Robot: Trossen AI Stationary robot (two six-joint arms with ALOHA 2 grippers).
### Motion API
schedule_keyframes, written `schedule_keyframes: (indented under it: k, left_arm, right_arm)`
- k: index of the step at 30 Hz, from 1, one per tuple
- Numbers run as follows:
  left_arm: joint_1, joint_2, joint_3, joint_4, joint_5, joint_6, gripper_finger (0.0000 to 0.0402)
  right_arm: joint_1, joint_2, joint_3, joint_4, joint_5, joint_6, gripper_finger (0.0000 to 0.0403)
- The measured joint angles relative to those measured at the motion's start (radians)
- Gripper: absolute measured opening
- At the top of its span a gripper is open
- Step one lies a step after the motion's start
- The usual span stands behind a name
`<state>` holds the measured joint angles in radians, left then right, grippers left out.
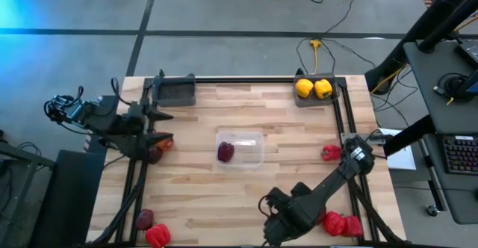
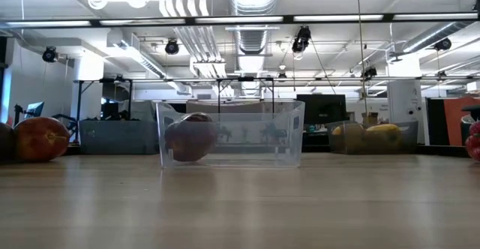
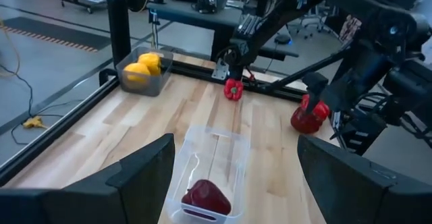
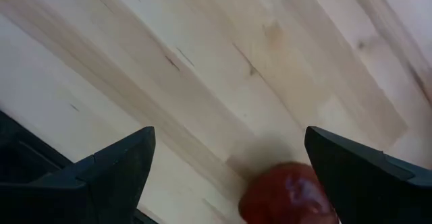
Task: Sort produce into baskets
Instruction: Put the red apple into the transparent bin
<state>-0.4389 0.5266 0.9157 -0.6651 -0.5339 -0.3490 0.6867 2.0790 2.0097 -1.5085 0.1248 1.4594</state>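
A clear container [image 1: 240, 149] in the middle of the table holds one dark red apple [image 1: 225, 152], which also shows in the left wrist view [image 3: 204, 198]. A far-right grey tray [image 1: 317, 93] holds two yellow peppers [image 1: 313, 88]. A far-left grey tray [image 1: 176, 91] has nothing in it. My left gripper [image 1: 160, 117] is open [image 3: 235, 143] above the table's left side, over a reddish fruit [image 1: 157, 149]. My right gripper [image 1: 275, 219] is open [image 4: 229, 133] near the front edge, pointing down. A glossy red fruit [image 4: 289, 191] lies on the wood below it, close to one finger.
A red pepper [image 1: 331, 153] lies at the right by the right arm. Two red peppers [image 1: 340, 223] lie at the front right. An apple [image 1: 144, 218] and a red pepper [image 1: 157, 235] lie at the front left. A black frame rail [image 1: 261, 79] runs along the far edge.
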Motion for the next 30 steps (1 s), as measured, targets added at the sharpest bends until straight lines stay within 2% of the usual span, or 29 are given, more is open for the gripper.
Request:
schedule_keyframes:
  k: [11, 16, 25, 30]
  left_arm:
    - [0.000, -0.017, 0.000, -0.001, 0.001, 0.001, 0.0294]
    - [0.000, -0.016, 0.000, -0.001, 0.001, 0.000, 0.0294]
    - [0.000, -0.016, 0.000, -0.002, 0.002, -0.004, 0.0294]
    - [0.000, -0.019, 0.000, -0.007, 0.006, -0.011, 0.0294]
  right_arm:
    - [0.059, 0.000, -0.053, 0.013, -0.021, 0.116, 0.0373]
    - [0.064, 0.000, -0.102, 0.087, -0.064, 0.166, 0.0373]
    - [0.062, -0.080, -0.299, 0.241, -0.147, 0.314, 0.0373]
    - [0.037, -0.160, -0.437, 0.321, -0.253, 0.504, 0.0373]
